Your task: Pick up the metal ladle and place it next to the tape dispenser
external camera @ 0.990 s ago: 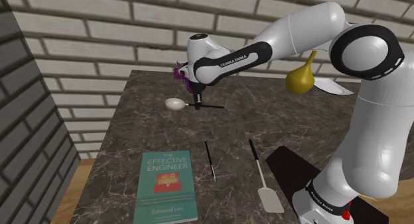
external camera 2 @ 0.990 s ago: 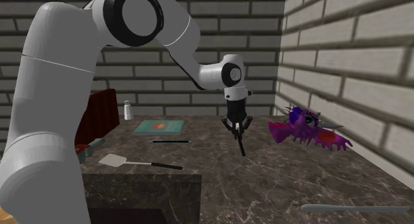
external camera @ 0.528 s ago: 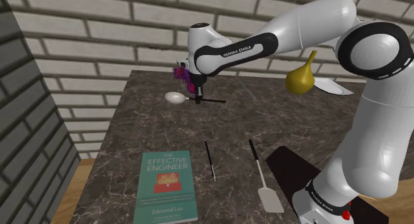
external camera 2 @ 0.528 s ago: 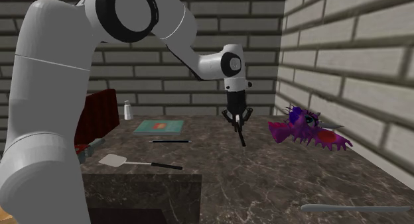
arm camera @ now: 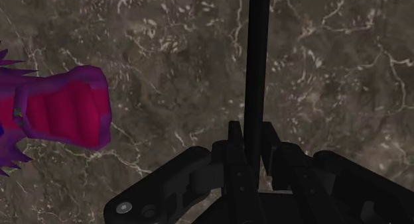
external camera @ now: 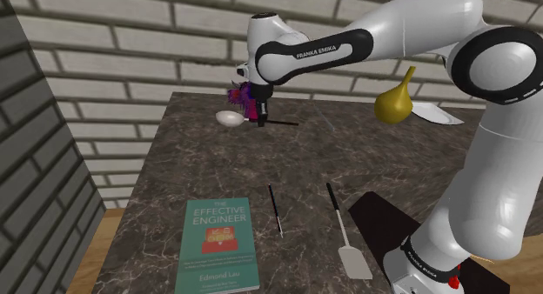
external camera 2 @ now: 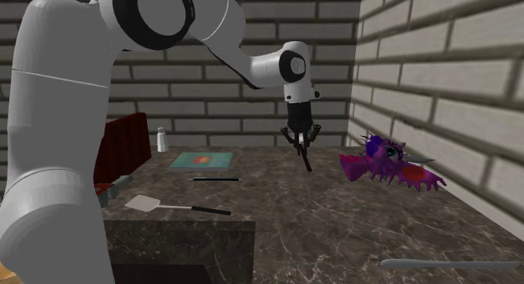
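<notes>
Above the tabletop, fingers clamp the ladle; the book reads "The Effective Engineer".

Compared with a second ago, the claw is higher above the surface, lifting the ladle with it and, it seems, closer to the purple tape dispenser.

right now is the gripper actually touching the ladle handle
Touching. In the wrist view the gripper has both fingers pressed against the black handle of the ladle, which runs out between them with no gap on either side.
</notes>
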Motion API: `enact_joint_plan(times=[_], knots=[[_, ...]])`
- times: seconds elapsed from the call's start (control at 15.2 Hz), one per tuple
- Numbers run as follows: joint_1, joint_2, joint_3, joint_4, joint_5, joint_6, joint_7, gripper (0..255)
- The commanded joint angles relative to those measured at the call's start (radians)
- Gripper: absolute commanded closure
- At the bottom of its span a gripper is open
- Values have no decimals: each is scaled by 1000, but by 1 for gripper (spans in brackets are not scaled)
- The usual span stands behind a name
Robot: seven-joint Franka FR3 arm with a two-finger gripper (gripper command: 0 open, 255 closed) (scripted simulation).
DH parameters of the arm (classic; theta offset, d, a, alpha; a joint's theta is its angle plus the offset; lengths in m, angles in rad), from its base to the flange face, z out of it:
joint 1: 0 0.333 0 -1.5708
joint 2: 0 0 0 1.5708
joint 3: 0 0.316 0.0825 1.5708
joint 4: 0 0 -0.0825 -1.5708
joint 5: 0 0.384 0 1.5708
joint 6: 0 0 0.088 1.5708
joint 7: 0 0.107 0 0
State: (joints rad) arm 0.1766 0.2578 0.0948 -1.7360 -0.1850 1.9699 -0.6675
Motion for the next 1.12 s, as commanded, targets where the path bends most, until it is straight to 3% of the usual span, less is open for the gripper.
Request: enact_joint_plan(times=[0.0, 0.26, 1.06], knots=[[0, -7, 0, 19, 3, -26, -5, 255], [0, -17, 1, 53, 6, -70, -12, 255], [80, -393, 79, -409, 57, -1, 138, 255]])
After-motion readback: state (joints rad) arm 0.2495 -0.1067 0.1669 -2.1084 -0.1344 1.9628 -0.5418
